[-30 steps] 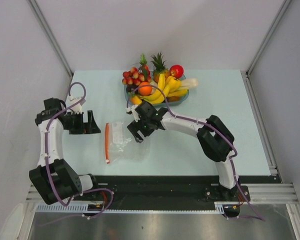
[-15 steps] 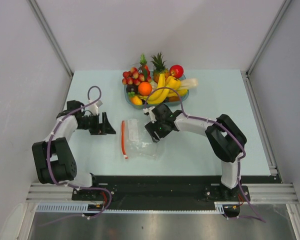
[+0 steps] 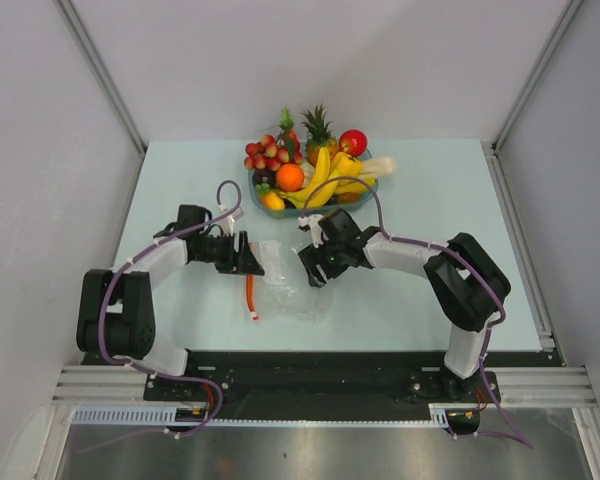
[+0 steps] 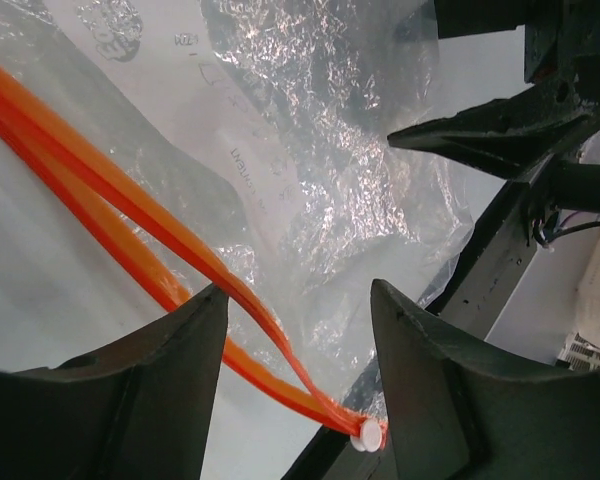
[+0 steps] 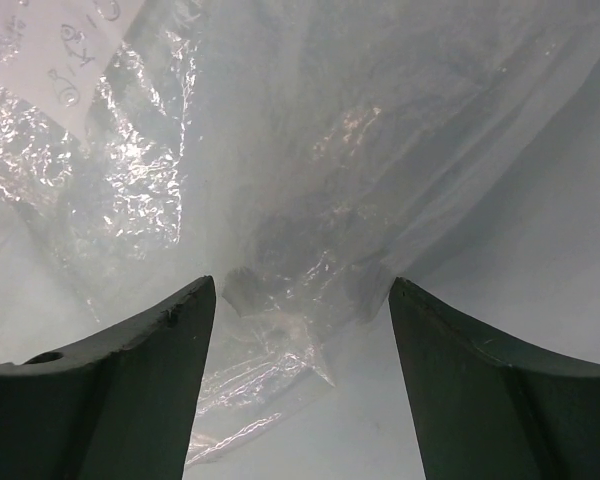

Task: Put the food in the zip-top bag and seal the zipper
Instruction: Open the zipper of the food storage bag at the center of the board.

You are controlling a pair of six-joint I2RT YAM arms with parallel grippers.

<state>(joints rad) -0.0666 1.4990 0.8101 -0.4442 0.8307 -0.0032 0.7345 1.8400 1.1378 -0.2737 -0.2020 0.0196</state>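
You are at opening the clear floppy zip-top bag [image 3: 288, 292], near the near edge of the tabletop [image 3: 430, 200], small toy food [image 3: 325, 170] waiting at the far edge: left pincer [image 4: 298, 295], apart, straddles the thin red-orange zipper [image 4: 100, 185], right pincer [image 5: 300, 285], apart, over the film; next, I think, each must pinch one lip.

Clear zip-top bag [image 3: 286, 287] carried an orange-red zipper [image 3: 251, 297]; banana bunch [image 3: 326, 180] was yellow, apple [image 3: 353, 142] red, counter [image 3: 430, 200] pale blue.

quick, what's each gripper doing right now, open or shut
left gripper: open, the zipper lies between its fingers, ungripped
right gripper: open above the zip-top bag, holding nothing
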